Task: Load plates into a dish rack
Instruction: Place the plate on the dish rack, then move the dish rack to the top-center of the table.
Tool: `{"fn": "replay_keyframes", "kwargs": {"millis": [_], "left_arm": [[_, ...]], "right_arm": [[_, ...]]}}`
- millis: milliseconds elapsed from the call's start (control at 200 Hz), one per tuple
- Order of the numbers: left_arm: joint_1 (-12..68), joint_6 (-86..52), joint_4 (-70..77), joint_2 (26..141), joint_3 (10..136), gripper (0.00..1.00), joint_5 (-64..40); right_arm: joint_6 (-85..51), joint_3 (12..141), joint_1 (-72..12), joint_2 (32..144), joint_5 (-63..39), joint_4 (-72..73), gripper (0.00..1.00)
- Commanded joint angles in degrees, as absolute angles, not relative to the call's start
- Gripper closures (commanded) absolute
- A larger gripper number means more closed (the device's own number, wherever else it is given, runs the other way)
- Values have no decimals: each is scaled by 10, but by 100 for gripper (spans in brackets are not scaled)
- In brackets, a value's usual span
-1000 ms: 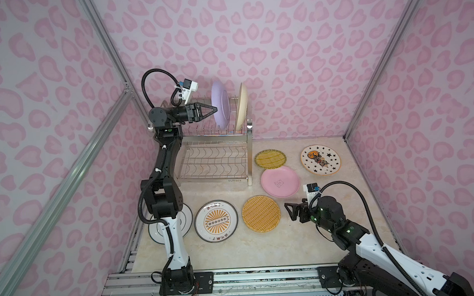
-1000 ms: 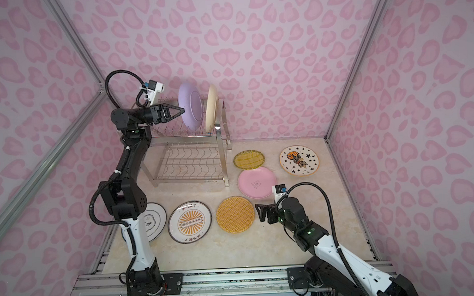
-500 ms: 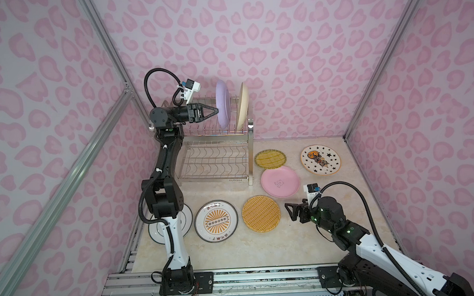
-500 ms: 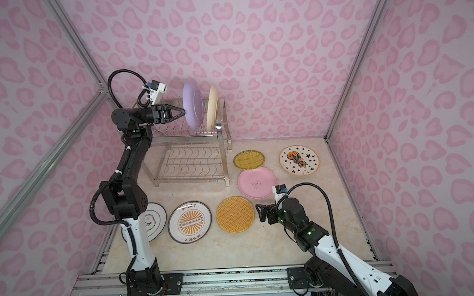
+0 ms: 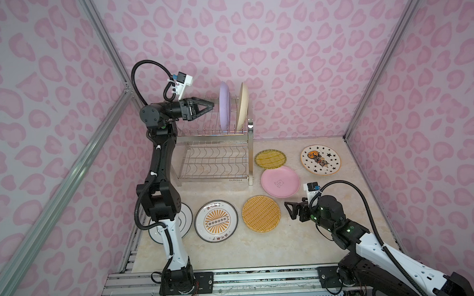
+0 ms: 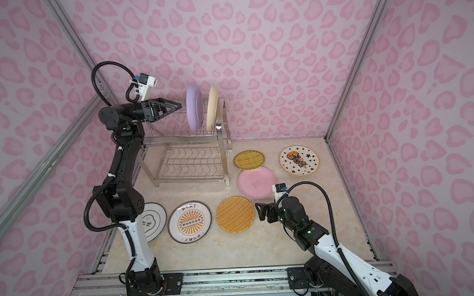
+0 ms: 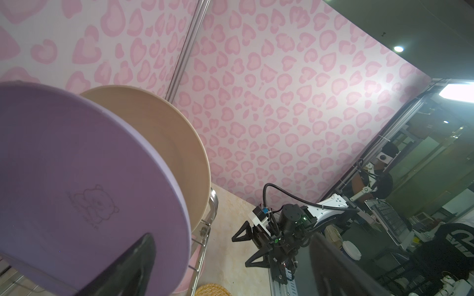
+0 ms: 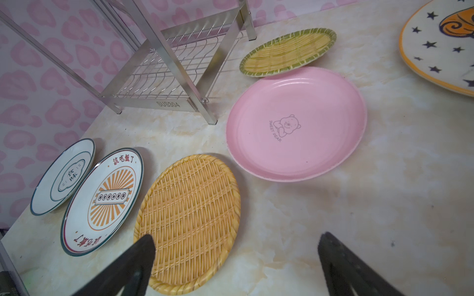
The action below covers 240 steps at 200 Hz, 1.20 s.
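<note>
Looking down in both top views, we see the left gripper (image 5: 212,104) up high by the top shelf of the rack (image 5: 218,178), with its tips just beside the lilac plate (image 5: 224,105). That plate stands on its edge between the prongs, and the cream plate (image 5: 242,106) stands next to it at the end of the shelf. Six more plates lie flat on the table (image 5: 234,251): the green-edged woven plate (image 5: 270,159), the star plate (image 5: 321,159), the pink plate (image 5: 280,181), the yellow woven plate (image 5: 261,213), the sunburst plate (image 5: 216,221) and the dark-edged plate (image 5: 186,218), which is partly hidden behind the left arm. The right gripper (image 5: 289,210) hangs low near the yellow woven plate, not touching it. From the left wrist, we see the lilac plate big and close, and the two black fingers (image 7: 128,266) are spread wide apart and hold nothing. One finger shows in front of the plate's edge; we cannot tell if it touches. From the right wrist, we see that gripper's fingers spread wide too, empty, above the table beside the yellow woven plate, with the pink plate farther off.
</note>
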<state>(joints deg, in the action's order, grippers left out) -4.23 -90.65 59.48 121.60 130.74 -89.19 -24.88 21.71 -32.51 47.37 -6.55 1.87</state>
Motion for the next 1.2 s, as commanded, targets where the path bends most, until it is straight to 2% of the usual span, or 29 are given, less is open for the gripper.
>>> {"fn": "replay_keyframes", "kwargs": {"millis": [0, 185, 355, 470, 626, 771, 926, 1021, 1196], "left_arm": [[-46, -901, 601, 1183, 1315, 3, -866], [-59, -901, 568, 1155, 1315, 3, -811], [-66, -880, 539, 1073, 1232, 3, -754], [-66, -785, 442, 981, 1142, 3, -710], [-62, -602, 224, 860, 1034, 3, -646], [-49, -558, 172, 775, 935, 3, -606], [-24, -477, 62, 687, 838, 3, -548], [5, -386, -62, 632, 791, 3, -467], [91, -320, -145, 561, 666, 3, -337]], "right_arm": [[-246, 223, -325, 475, -70, 17, 0], [-259, 237, -323, 472, -55, 0, 0], [-271, 270, -295, 477, -49, -32, 0], [-285, 290, -279, 480, -28, -50, 0], [-322, 313, -242, 508, -50, -65, 0], [-336, 309, -230, 529, -72, -45, 0], [-352, 285, -227, 532, -79, -17, 0], [-352, 269, -226, 529, -64, -13, 0], [-351, 256, -216, 547, -76, 4, 0]]}}
